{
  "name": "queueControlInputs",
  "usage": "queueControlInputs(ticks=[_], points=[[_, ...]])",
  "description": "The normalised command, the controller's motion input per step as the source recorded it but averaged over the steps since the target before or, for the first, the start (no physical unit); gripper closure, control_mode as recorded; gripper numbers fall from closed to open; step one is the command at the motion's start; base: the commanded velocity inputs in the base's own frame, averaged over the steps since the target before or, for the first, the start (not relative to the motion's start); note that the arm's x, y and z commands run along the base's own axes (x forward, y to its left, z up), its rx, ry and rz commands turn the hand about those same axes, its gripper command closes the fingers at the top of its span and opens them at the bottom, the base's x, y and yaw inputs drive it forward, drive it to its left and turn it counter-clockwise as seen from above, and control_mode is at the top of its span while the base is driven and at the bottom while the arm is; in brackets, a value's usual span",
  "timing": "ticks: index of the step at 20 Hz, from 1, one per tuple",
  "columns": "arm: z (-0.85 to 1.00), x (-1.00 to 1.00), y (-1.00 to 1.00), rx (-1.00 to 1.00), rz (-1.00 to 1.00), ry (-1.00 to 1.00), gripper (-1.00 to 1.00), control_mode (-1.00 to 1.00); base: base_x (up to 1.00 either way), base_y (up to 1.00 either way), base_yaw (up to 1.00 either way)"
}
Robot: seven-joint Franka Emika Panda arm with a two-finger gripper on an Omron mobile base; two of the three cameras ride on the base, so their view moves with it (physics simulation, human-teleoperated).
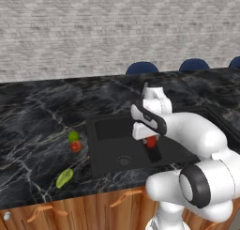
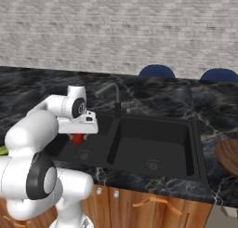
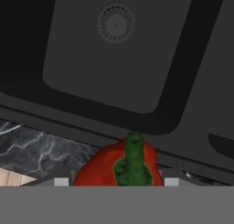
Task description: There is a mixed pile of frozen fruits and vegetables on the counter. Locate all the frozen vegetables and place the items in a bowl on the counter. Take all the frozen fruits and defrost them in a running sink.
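Held piece: a red bell pepper (image 3: pixel 119 166) with a green stem sits nearest the hand camera, clamped between the fingers of the gripper (image 1: pixel 151 143); this is the chunky red vegetable.
Counter: the black marble counter (image 1: pixel 37 116) stretches far to both sides of the gripper, wooden cabinet fronts under it.
Sink: the black double-basin sink (image 2: pixel 183 143) lies directly below the gripper; its left basin, with a round drain (image 3: pixel 115 23), is just ahead of the fingers, and the faucet (image 2: pixel 115 97) stands behind and to the right.
Bowl: a wooden bowl (image 2: pixel 229 156) sits well to the right of the gripper, past the sink.
Remaining pile: a yellow-green oblong (image 1: pixel 64 178), a red-orange ball (image 1: pixel 76 146) and a green ball (image 1: pixel 73 136) lie on the counter well to the gripper's left, the two balls touching.
Step in hand: likely carrying the pepper across to the bowl. Keep the grip firm, stay high over the basins and clear of the faucet, and release only once over the bowl.
Arm pose: elbow folded near the base, forearm reaching out over the sink, hand pointing down.
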Motion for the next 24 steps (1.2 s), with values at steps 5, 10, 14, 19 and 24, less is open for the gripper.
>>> queueControlInputs(ticks=[5,10,14,19,24], points=[[0.04,0.04,-0.52,0.00,-0.03,-0.02,1.00,-1.00,0.00,0.00,0.00],[0.00,0.05,-0.54,0.00,-0.03,-0.01,1.00,-1.00,0.00,0.00,0.00],[0.00,0.01,-0.55,0.00,-0.03,-0.03,1.00,-1.00,0.00,0.00,0.00],[0.00,0.02,-0.55,0.00,-0.03,-0.02,1.00,-1.00,0.00,0.00,0.00],[0.00,0.06,-0.53,0.00,-0.04,0.00,1.00,-1.00,0.00,0.00,0.00]])
